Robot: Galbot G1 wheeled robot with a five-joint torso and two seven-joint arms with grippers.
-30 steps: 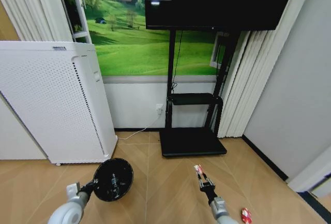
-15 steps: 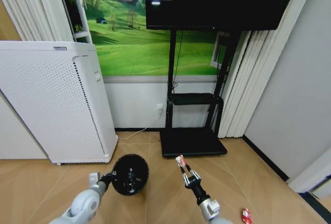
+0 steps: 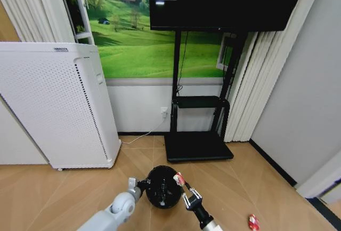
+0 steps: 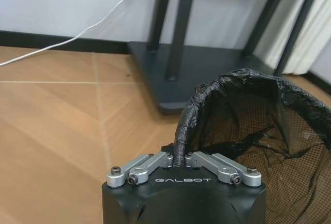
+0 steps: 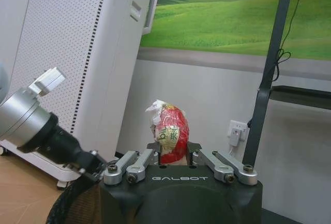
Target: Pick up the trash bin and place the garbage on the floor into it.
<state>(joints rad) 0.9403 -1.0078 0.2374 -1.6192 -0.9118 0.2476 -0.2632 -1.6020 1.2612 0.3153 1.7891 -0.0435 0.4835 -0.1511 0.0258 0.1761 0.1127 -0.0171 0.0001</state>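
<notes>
Bin (image 3: 162,186) hangs lifted, its rim clenched in the left gripper (image 3: 141,183). The right gripper (image 3: 183,187) grips a red wrapper (image 3: 179,178) over its mouth, unreleased. Another wrapper (image 3: 253,222) waits on the floor (image 3: 256,183).

Trash bin (image 3: 162,187) low in the middle in the left gripper, TV stand (image 3: 198,145) at 12 o'clock behind it, white box (image 3: 58,108) at 10 o'clock, one piece of garbage (image 3: 253,222) at 4 o'clock.
</notes>
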